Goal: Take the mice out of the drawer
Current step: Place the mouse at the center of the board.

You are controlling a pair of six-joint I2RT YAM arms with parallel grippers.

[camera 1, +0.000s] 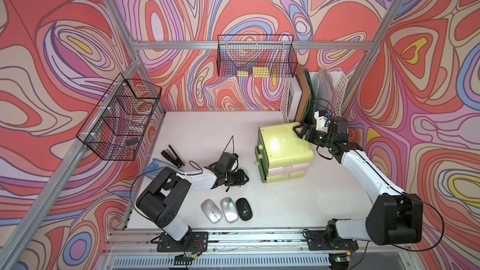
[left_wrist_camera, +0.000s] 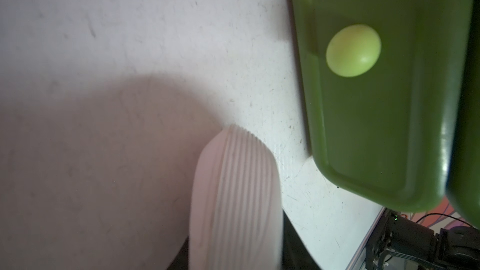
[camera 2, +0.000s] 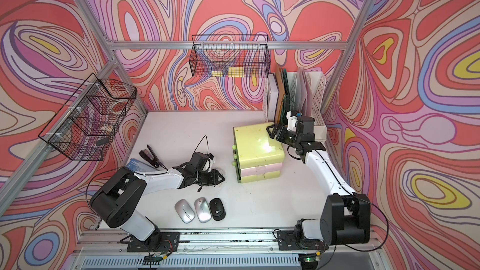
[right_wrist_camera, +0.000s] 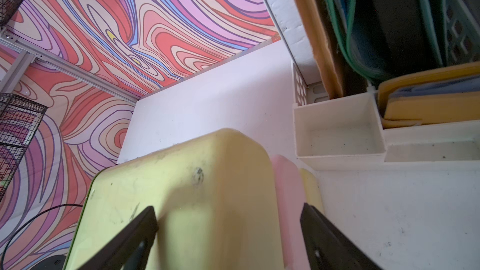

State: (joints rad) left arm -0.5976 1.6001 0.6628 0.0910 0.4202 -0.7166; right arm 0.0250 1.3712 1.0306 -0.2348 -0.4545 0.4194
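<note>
Left claw (camera 1: 242, 177) grips a white mouse (left_wrist_camera: 233, 190) low over the table (camera 1: 207, 131); right claw (camera 1: 298, 132) gapes above the drawer unit (camera 1: 285, 149).

- Both top views look steeply down from the front, sharing the table (camera 1: 207, 136) and drawer unit (camera 1: 288, 146).
- Left wrist view, low and close, faces a drawer front (left_wrist_camera: 376, 125).
- Right wrist view, close above the unit, faces the far wall (right_wrist_camera: 155, 35).

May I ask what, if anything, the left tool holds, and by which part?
A white ribbed mouse is held in the left tool, but by which part cannot be told: the grip is hidden.
</note>
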